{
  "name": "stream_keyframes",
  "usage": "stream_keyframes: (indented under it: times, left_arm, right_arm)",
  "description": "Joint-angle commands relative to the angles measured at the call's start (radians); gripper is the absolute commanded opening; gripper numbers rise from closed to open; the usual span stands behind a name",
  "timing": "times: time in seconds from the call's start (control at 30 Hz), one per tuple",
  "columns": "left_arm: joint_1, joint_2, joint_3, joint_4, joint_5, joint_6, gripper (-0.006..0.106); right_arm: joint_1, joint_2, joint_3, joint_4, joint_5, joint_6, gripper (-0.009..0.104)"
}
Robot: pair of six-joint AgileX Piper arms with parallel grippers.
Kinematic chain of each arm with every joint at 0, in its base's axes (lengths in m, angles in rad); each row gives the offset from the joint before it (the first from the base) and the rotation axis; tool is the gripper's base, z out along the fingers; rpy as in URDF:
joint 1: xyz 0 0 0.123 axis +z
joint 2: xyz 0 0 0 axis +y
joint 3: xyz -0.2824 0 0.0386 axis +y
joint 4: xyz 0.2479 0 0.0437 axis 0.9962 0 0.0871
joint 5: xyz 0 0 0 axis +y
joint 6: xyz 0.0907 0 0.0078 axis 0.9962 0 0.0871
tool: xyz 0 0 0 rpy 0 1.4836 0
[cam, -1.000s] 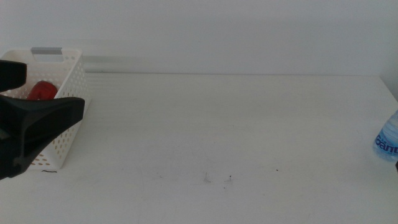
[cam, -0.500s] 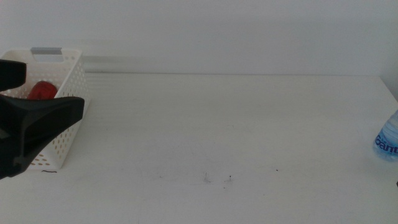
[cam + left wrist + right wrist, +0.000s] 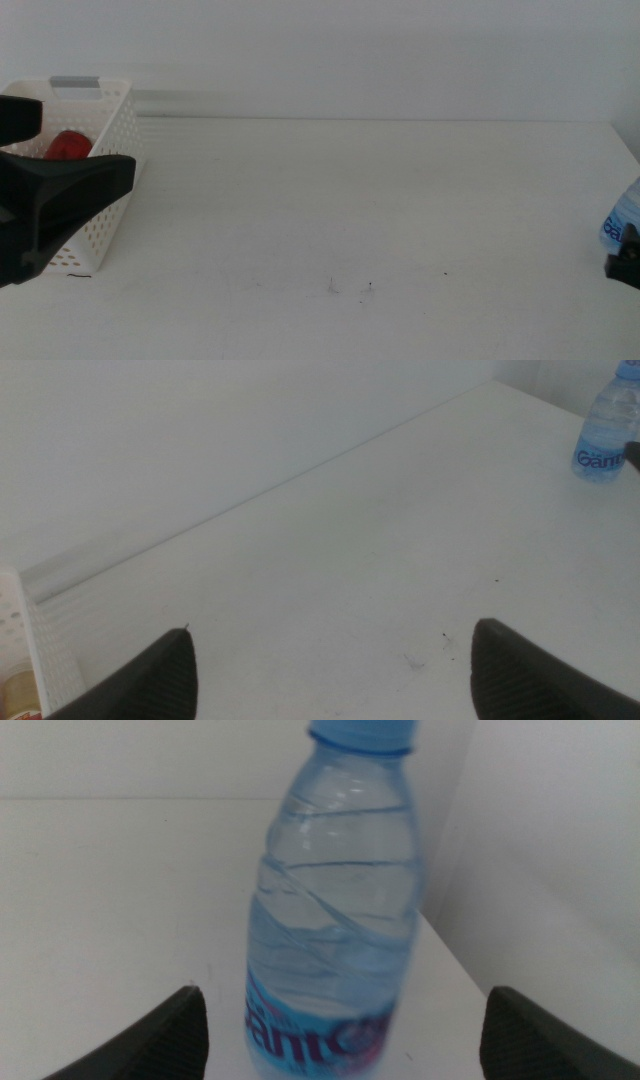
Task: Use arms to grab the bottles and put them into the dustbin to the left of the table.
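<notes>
Clear blue-capped water bottle (image 3: 335, 910) stands upright at the white table's (image 3: 380, 200) right edge between the right gripper's (image 3: 340, 1055) 2 spread jaws, so an off-centre closure could tip it off; left gripper (image 3: 330, 680), jaws spread, waits by the white perforated basket (image 3: 100, 215).

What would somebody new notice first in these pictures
Probably the clear water bottle, standing upright at the table's far right edge, right in front of the right gripper's open jaws. Next, the left gripper, also open, looms dark beside the white dustbin at the left, where something red already lies.
</notes>
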Motion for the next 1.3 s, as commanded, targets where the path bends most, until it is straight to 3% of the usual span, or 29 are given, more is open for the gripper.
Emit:
stream_keyframes:
  times: [0.0,0.17,0.37,0.67,0.73,0.77,0.8,0.87,1.07,1.17,1.27]
  left_arm:
    - [-0.003,-0.002,0.004,0.003,-0.013,-0.007,0.093]
    - [-0.003,-0.002,0.004,0.003,-0.013,-0.007,0.093]
    - [-0.003,-0.002,0.004,0.003,-0.013,-0.007,0.093]
    - [-0.003,-0.002,0.004,0.003,-0.013,-0.007,0.093]
    - [-0.003,-0.002,0.004,0.003,-0.013,-0.007,0.093]
    - [-0.003,-0.002,0.004,0.003,-0.013,-0.007,0.093]
    - [-0.003,-0.002,0.004,0.003,-0.013,-0.007,0.093]
    - [-0.003,-0.002,0.004,0.003,-0.013,-0.007,0.093]
    - [-0.003,-0.002,0.004,0.003,-0.015,-0.007,0.093]
    - [-0.003,-0.002,0.004,0.003,-0.015,-0.007,0.093]
    - [-0.003,-0.002,0.004,0.003,-0.015,-0.007,0.093]
  right_arm:
    - [-0.009,0.059,-0.055,0.004,-0.020,-0.018,0.086]
    - [-0.009,0.179,-0.145,0.018,-0.020,-0.018,0.086]
    - [-0.009,0.267,-0.229,0.126,-0.022,-0.018,0.086]
    - [-0.009,0.339,-0.360,0.141,-0.012,-0.053,0.084]
    - [-0.009,0.339,-0.373,0.153,0.012,-0.087,0.074]
    - [-0.009,0.339,-0.380,0.153,0.022,-0.101,0.062]
    - [-0.007,0.339,-0.385,0.146,0.029,-0.121,0.044]
    - [0.012,0.336,-0.391,0.120,0.029,-0.161,-0.003]
    - [0.225,0.284,-0.502,0.005,0.095,-0.162,-0.003]
    - [0.348,0.288,-0.671,-0.047,0.293,-0.153,-0.003]
    - [0.444,0.340,-0.886,-0.154,0.507,-0.101,-0.003]
